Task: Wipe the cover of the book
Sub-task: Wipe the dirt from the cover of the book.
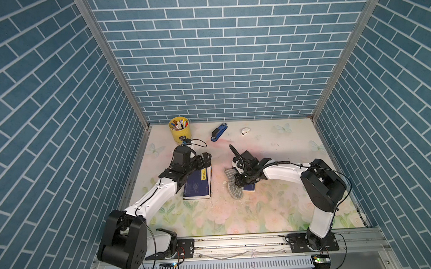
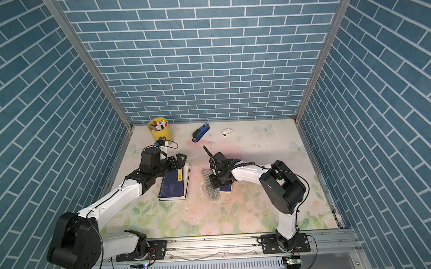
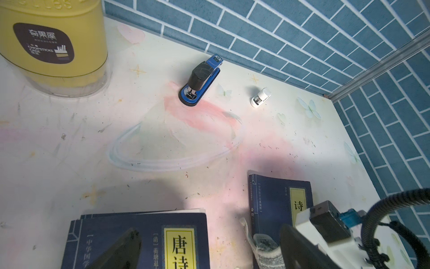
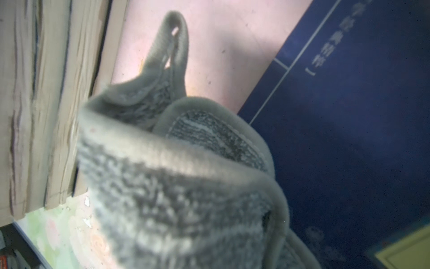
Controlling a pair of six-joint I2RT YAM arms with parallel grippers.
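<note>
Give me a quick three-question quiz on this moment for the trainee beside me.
1. True or false: the right gripper is shut on the grey woven cloth.
2. Which lies nearest the yellow plastic pen holder? A the blue-and-black stapler; B the small white plastic object; C the grey woven cloth.
3. Fill in: the left gripper, over the larger dark blue paperback book, is ___ (open or shut).
Key: 1 true; 2 A; 3 open.

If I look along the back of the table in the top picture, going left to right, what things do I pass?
Yellow pot of pens → blue stapler → small white object.
</note>
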